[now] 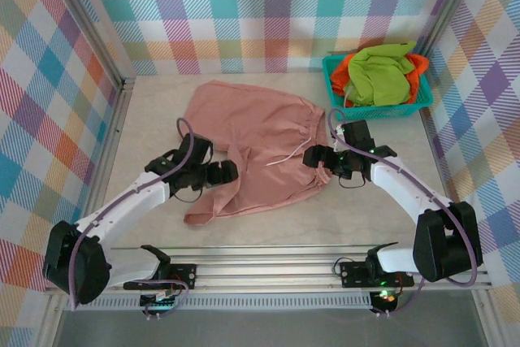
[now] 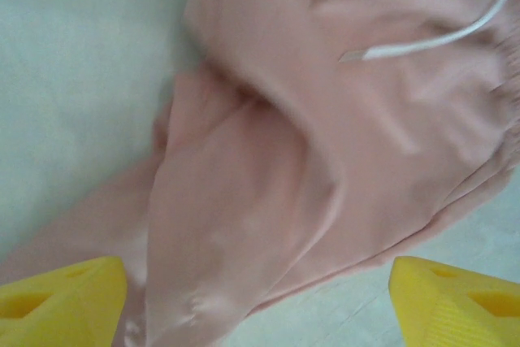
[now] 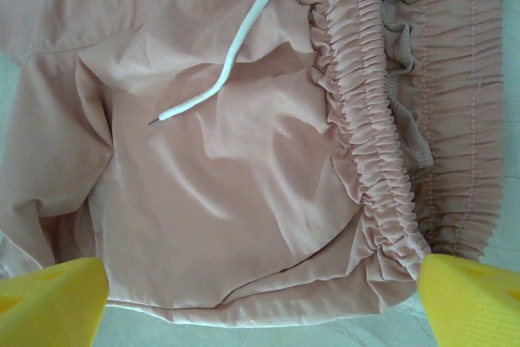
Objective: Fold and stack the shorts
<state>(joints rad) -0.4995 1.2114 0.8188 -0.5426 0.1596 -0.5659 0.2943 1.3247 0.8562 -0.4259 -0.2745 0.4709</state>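
The dusty pink shorts [image 1: 256, 148] lie spread and rumpled on the table's middle, waist toward the right, white drawstring [image 3: 236, 46] loose on top. My left gripper [image 1: 219, 173] hovers open over the left leg of the pink shorts [image 2: 268, 201], its yellow fingertips [image 2: 61, 298] wide apart. My right gripper [image 1: 318, 158] is open above the gathered waistband [image 3: 366, 136] at the near corner of the pink shorts [image 3: 227, 201], with nothing between its fingers. The lime green shorts [image 1: 380, 73] and orange shorts [image 1: 344, 69] are piled in the basket.
A teal plastic basket [image 1: 382, 108] stands at the back right against the checkered wall. Bare table [image 1: 154, 111] lies left of the shorts and along the front edge, ahead of the metal rail [image 1: 268, 262].
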